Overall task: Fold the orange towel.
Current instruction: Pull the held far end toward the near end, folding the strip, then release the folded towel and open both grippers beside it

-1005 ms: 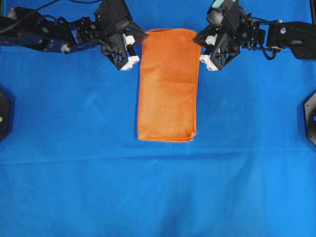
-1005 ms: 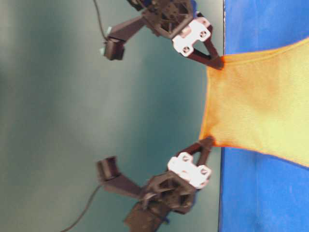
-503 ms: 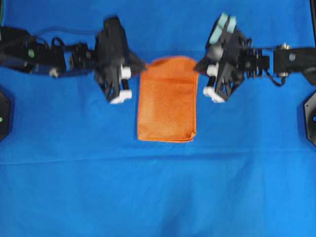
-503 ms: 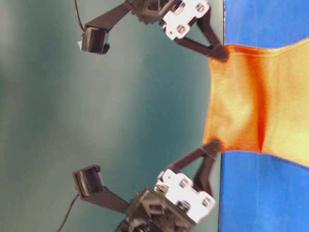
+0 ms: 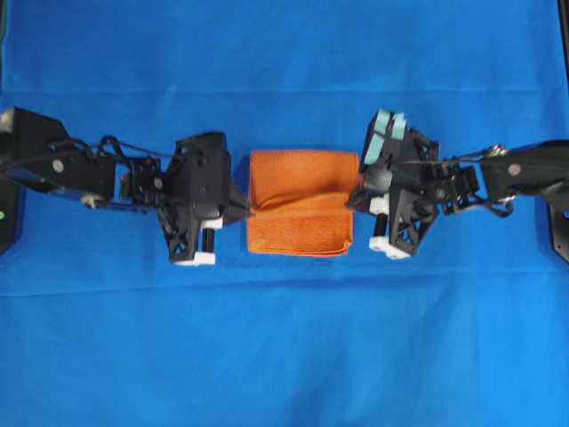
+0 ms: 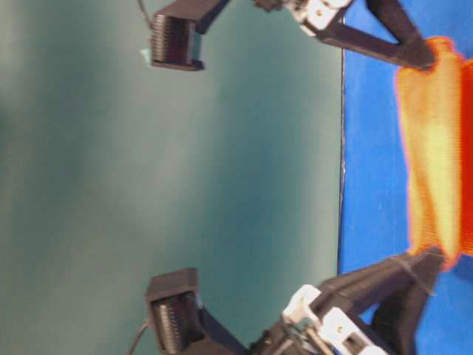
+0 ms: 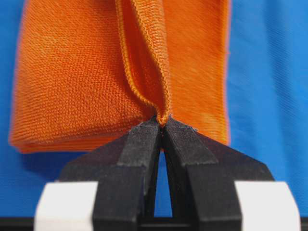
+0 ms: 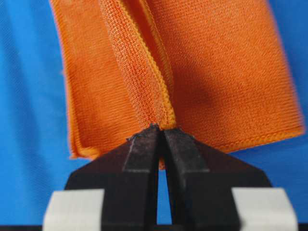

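The orange towel (image 5: 300,203) lies near the middle of the worktop (image 5: 284,356), which is covered by a large blue cloth (image 5: 284,53). In the overhead view it shows as a short, thick rectangle, doubled over on itself, with a raised ridge running across it from 9 o'clock to 3 o'clock.

The left end effector (image 5: 250,213) sits at the towel's 9 o'clock edge. The left wrist view shows its black fingers (image 7: 139,144) pressed together on a pinched layer of the towel's hemmed edge (image 7: 161,113), the fabric rising from the tips toward 12 o'clock as a standing fold, while the rest of the towel lies flat on the blue cloth on both sides of it.

The right end effector (image 5: 355,191) is at the towel's 3 o'clock edge, facing the left one across the cloth. Its wrist view is much the same: fingers (image 8: 144,149) clamped tight on the stitched hem (image 8: 166,118), with a ridge of cloth running up from the tips and stacked layers visible toward 9 o'clock.

In the table-level view, which is turned on its side, both sets of fingers meet the orange towel at its two ends, and the gripped edge is lifted slightly off the blue cloth, sagging between them
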Available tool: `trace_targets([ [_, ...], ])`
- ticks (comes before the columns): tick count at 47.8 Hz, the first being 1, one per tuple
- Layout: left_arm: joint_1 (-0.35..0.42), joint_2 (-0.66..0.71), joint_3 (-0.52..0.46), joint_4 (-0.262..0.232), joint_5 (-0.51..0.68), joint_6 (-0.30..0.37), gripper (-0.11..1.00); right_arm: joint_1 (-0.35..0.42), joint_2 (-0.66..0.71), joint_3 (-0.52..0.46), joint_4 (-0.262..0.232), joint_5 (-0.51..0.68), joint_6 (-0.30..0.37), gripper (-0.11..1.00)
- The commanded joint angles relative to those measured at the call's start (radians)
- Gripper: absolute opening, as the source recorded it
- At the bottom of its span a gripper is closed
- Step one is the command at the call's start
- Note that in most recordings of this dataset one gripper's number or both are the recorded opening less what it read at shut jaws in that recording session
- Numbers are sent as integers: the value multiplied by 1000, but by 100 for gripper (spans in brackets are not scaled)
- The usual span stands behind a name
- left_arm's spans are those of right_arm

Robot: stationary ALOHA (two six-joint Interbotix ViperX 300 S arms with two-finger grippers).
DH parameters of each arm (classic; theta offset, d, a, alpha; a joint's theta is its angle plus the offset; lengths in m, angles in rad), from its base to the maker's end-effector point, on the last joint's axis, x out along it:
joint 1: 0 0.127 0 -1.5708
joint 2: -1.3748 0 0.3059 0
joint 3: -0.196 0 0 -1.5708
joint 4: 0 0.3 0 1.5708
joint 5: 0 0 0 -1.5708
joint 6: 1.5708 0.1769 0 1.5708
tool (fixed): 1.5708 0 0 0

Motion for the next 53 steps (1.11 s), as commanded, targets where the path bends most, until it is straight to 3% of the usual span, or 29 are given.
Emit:
trace_targets([
  [1, -23, 8, -9, 0, -20, -17, 1, 17, 18, -15, 2, -14, 11, 3],
  [27, -46, 46, -8, 0, -94, -38, 1, 26, 38, -18, 2, -83, 14, 3],
  [30, -46, 46, -9, 0, -94, -38, 6, 28, 38, -20, 3, -97, 14, 4],
  [32, -46, 46, -9, -2, -94, -38, 13, 28, 38, -21, 3, -100, 14, 12],
  [40, -46, 21, -8, 0, -77, -23, 55, 32, 35, -44, 2, -84, 14, 63],
  [43, -46, -3, -6, 0, -60, -18, 62, 35, 25, -52, 3, -61, 14, 64],
  [53, -46, -169, -3, 2, 58, -15, 60, 52, -112, -69, -3, 109, 6, 59],
])
